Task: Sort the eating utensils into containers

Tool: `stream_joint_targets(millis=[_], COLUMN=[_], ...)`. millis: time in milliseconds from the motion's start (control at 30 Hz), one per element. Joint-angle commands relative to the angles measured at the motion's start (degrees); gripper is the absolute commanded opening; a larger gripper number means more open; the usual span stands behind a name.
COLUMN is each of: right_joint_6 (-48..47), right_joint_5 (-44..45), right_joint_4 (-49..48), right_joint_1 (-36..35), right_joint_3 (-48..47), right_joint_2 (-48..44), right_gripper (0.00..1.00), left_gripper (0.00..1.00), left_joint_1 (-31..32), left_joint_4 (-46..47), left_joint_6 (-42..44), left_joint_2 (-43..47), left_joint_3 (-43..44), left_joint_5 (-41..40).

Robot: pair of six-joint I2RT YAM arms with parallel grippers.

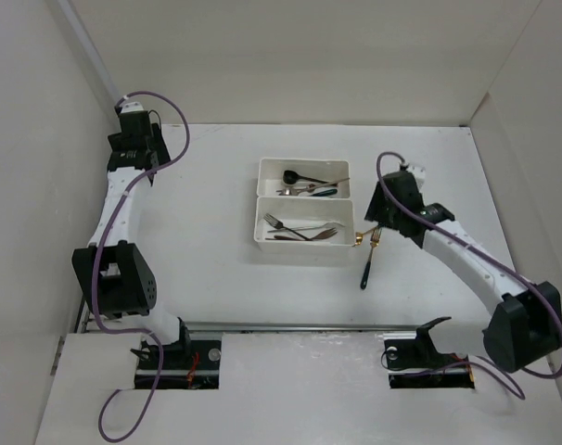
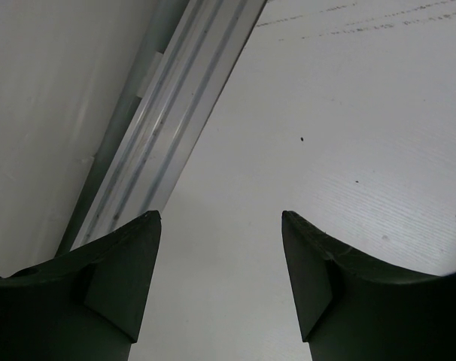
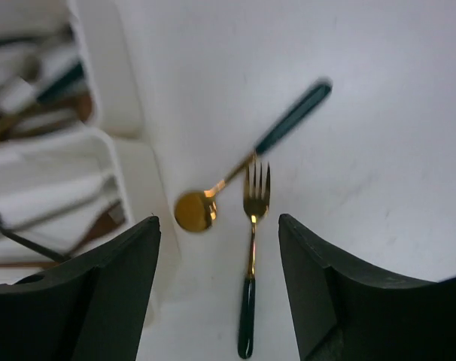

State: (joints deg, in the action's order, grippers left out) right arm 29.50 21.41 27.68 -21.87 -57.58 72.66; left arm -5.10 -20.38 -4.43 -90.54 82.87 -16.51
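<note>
Right end effector [image 3: 219, 226] spread, empty, over fork [image 3: 250, 248] and spoon [image 3: 196, 211]; left end effector [image 2: 220, 219] likewise spread

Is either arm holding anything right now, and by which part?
Nothing is held. The right gripper hangs open above a fork and spoon lying on the table; the left gripper is open too.

White links [image 1: 114, 209], black joints [image 1: 119, 278], looping purple cables [image 1: 177, 107] — claw fingers [image 2: 123, 278] dark and wedge-shaped.
</note>
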Motion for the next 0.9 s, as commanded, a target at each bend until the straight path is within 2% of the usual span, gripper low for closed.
stream_joint_targets(millis=[0, 267, 367, 400, 600, 700, 733, 767, 867], right_joint_6=[17.61, 18.84, 18.84, 18.32, 16.47, 16.99, 17.00, 17.00, 19.63], right_joint_5=[-5.23, -9.18, -12.79, -13.67, -14.47, -13.94, -13.94, -13.94, -12.97], right_joint_4=[7.65, 10.37, 6.88, 6.16, 7.20, 7.21, 7.21, 7.21, 8.09], right_joint_1=[-1.07, -1.07, -1.07, -1.07, -5.02, -5.03, -5.03, -5.03, -4.42], right_joint_3=[7.12, 11.08, 13.19, 13.20, 10.83, 10.82, 10.82, 10.82, 11.44], right_joint_2=[2.13, 4.94, 6.43, 8.27, 14.79, 15.32, 15.32, 15.32, 13.92], right_gripper=[0.69, 0.62, 0.54, 0.50, 0.44, 0.28, 0.18, 0.00, 0.00], left_gripper=[0.63, 0.63, 0.63, 0.63, 0.63, 0.63, 0.63, 0.63, 0.63], left_joint_1=[-0.26, -0.26, -0.26, -0.26, -0.26, -0.26, -0.26, -0.78, -0.79], left_joint_4=[1.22, 1.22, 1.22, 1.22, 1.22, 1.22, 1.22, 1.22, 1.22], left_joint_6=[-1.55, -1.55, -1.55, -1.55, -1.02, -1.02, -1.02, -1.02, -1.02], left_joint_2=[-0.60, -0.60, 0.45, 0.45, 0.98, 0.98, 1.50, 1.51, 1.51], left_joint_3=[2.38, 1.77, 0.72, 0.71, 0.71, 0.71, 0.71, 0.71, 0.71], left_joint_5=[1.40, 2.54, 1.92, 1.92, 0.87, 0.87, 0.87, 0.35, 0.34])
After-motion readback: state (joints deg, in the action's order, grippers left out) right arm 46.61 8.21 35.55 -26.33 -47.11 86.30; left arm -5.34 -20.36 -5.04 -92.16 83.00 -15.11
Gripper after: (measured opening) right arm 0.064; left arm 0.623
